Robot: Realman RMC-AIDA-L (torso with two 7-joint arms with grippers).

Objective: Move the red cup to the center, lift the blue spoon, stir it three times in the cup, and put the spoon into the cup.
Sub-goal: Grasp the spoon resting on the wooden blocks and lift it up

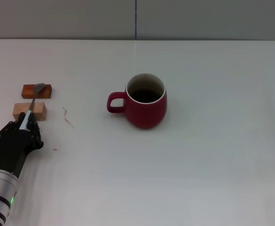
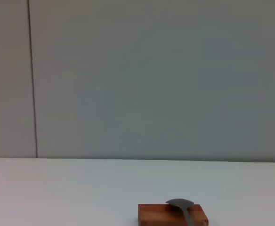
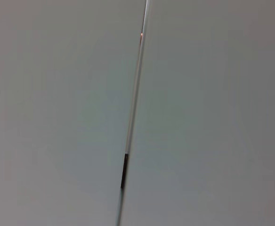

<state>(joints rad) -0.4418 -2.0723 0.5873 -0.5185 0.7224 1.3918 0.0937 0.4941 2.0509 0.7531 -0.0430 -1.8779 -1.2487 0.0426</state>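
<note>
With the red cup standing upright near the middle of the table, handle toward the robot's left, the centring step looks done and the spoon pickup is the step in hand. The blue spoon lies at the table's left side, bridged across two small blocks: its grey bowl rests on the reddish-brown block and its shaft crosses the pale wooden block. The pale handle end runs into the left gripper, whose dark fingers sit on either side of it, narrowly spread. Whether they are already clamped on the handle or only bracketing it, I cannot tell. The left wrist view shows only the reddish block and the spoon bowl on it. The right gripper is not in view; its wrist camera sees only the wall.

Risks, as I judge them: a grip so near the handle tip could let the spoon pivot or slip on lifting; dragging could tip the pale block; a tilted spoon may strike the cup rim on entry and nudge the cup off centre.
</note>
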